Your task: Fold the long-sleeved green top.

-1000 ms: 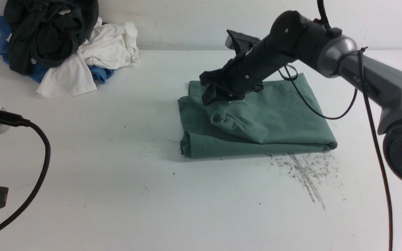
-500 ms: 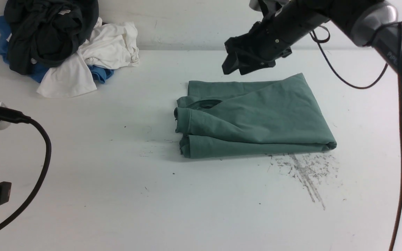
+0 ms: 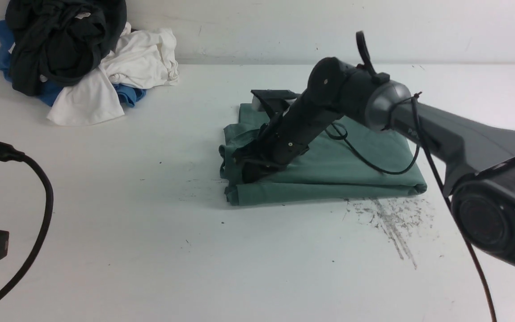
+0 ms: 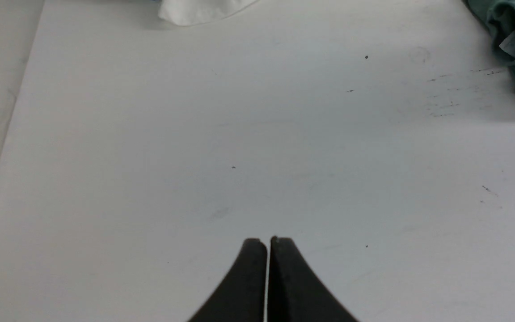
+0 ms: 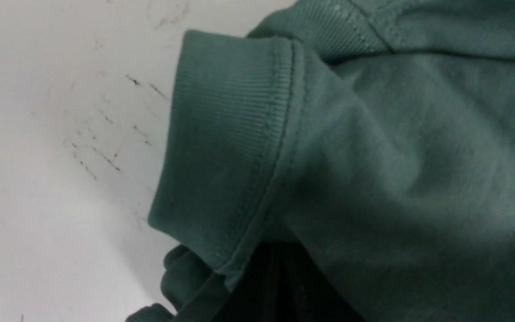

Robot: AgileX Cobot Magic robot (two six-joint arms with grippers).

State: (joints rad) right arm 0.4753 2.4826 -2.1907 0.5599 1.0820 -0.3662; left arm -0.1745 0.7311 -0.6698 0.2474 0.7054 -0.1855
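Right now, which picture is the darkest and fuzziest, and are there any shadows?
Right wrist view: darkest and softest, the green top fills most of it, its lower part blurring into shade. Front view: evenly lit, a soft shadow along the top's near edge on the table. Left wrist view: bright, fairly sharp, faint shadow beside the cloth.

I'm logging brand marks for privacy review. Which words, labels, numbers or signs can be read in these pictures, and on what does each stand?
Nothing can be read in full.
Right arm: pale lettering on its link, partly hidden behind a cable and too blurred to read.
Green long-sleeved top: a small white tag at its edge, too small to show any text.
Pile of black, white and blue garments: no print visible.
Table: only scuff marks.
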